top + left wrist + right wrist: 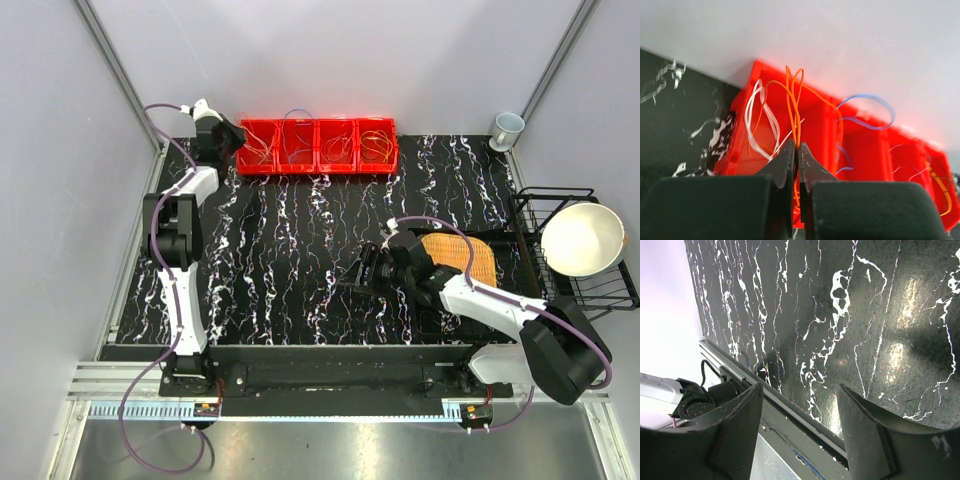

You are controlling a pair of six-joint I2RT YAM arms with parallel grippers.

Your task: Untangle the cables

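above black marbled table (300,250), left jaws pinch orange cables (797,131).

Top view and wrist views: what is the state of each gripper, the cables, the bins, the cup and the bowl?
left gripper: shut on an orange cable over the bins.
right gripper: open, empty, over the table.
bins: all four hold loose cables.
cup: upright.
bowl: empty, in the rack.
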